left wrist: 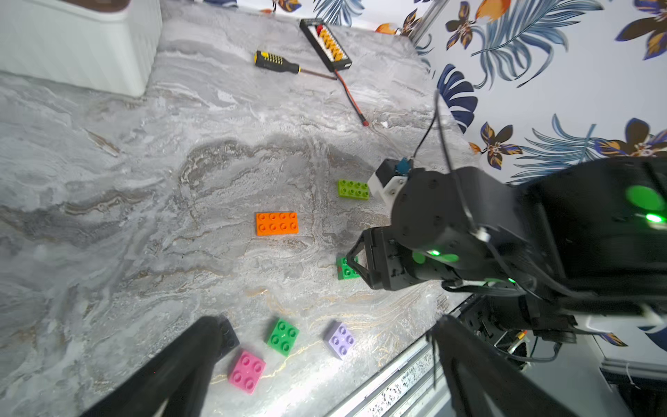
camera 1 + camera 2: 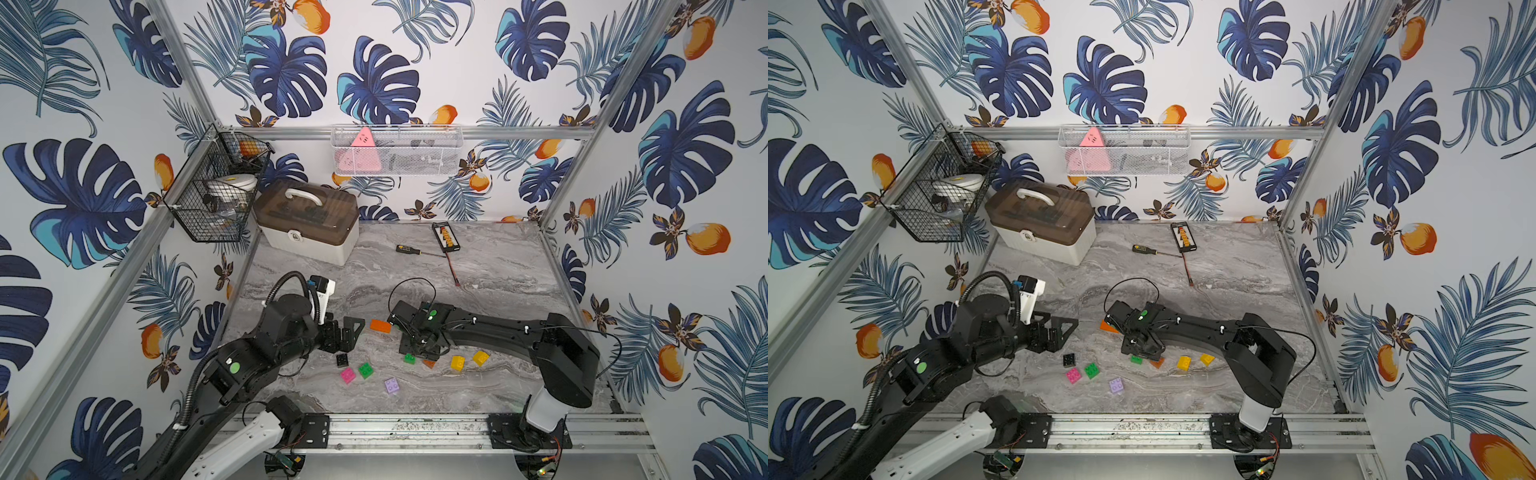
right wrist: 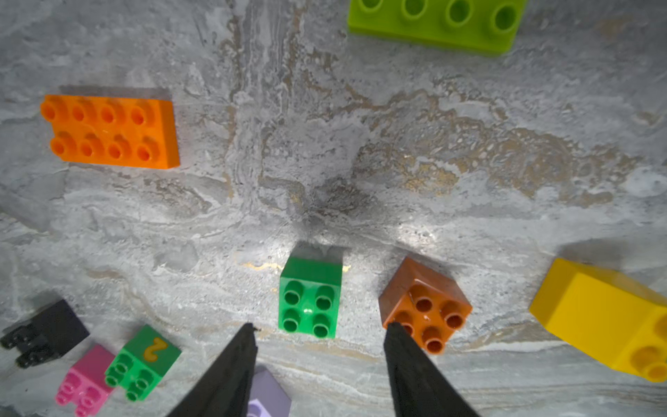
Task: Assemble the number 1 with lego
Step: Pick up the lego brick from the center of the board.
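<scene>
I see no lego bricks (image 1: pixel 277 224) joined yet; all lie loose on my counter (image 3: pixel 325 144). My right tool (image 3: pixel 321 326) hangs part-open and empty at the plain green square brick (image 3: pixel 310 296). My left tool (image 2: pixel 349 332) is wide open.

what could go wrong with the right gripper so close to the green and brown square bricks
One finger of the right gripper overlaps the brown brick in the wrist view, so closing may catch or drag that brick too. The plain green square brick sits just past the fingertips, not between them, so the jaws might shut on nothing or clip its near edge and tip it.
</scene>
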Motion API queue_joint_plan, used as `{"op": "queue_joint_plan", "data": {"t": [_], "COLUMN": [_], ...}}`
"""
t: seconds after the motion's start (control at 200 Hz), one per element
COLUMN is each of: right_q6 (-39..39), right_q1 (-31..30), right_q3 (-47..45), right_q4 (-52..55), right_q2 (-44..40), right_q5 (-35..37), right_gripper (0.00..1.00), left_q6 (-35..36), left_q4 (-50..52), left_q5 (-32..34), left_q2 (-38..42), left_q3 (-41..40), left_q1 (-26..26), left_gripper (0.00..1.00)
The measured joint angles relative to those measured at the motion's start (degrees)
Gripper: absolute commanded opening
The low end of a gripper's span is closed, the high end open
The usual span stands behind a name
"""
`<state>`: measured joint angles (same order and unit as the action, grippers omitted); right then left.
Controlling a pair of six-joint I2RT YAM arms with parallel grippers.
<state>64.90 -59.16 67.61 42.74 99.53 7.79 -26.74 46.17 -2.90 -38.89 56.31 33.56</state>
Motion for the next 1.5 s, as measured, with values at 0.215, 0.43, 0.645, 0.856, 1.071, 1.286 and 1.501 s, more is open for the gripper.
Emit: {"op": "queue_joint_plan", "data": {"t": [0.215, 0.43, 0.645, 0.856, 1.071, 1.286, 1.501], "right_q6": [1.77, 2.62, 3.02, 2.97, 2.64, 1.92, 1.46], "right_q1": [-0.37, -1.57, -1.75, -1.75, -1.75, -1.75, -1.75], "right_q3": [1.11, 1.92, 1.84, 2.23, 2.38, 2.67, 3.78], "right_q4": [-0.09, -0.04, -0.02, 0.02, 0.02, 0.11, 0.28], "right_q2": [2.75, 3.74, 4.85, 6.16, 6.88, 7.52, 7.67], "right_q5": [-0.24, -0.63, -0.63, -0.59, -0.42, -0.15, 0.26], "right_gripper": [0.52, 0.52, 0.52, 0.52, 0.50, 0.38, 0.27], "left_q6": [1.42, 1.79, 2.45, 2.47, 2.47, 2.45, 2.45], "left_q4": [0.96, 0.68, 0.13, 0.11, 0.11, 0.11, 0.13], "left_q5": [-0.83, -2.86, -3.10, -3.23, -3.15, -2.97, -2.78], "left_q2": [-0.15, 0.28, 0.59, 0.59, 0.68, 0.96, 0.98], "left_q3": [-1.09, -1.95, -2.32, -2.36, -2.38, -2.40, -2.43], "left_q1": [-0.02, -0.11, -0.22, -0.22, -0.22, -0.22, -0.22], "left_gripper": [0.99, 0.99, 0.99, 0.99, 0.99, 0.99, 0.99]}}
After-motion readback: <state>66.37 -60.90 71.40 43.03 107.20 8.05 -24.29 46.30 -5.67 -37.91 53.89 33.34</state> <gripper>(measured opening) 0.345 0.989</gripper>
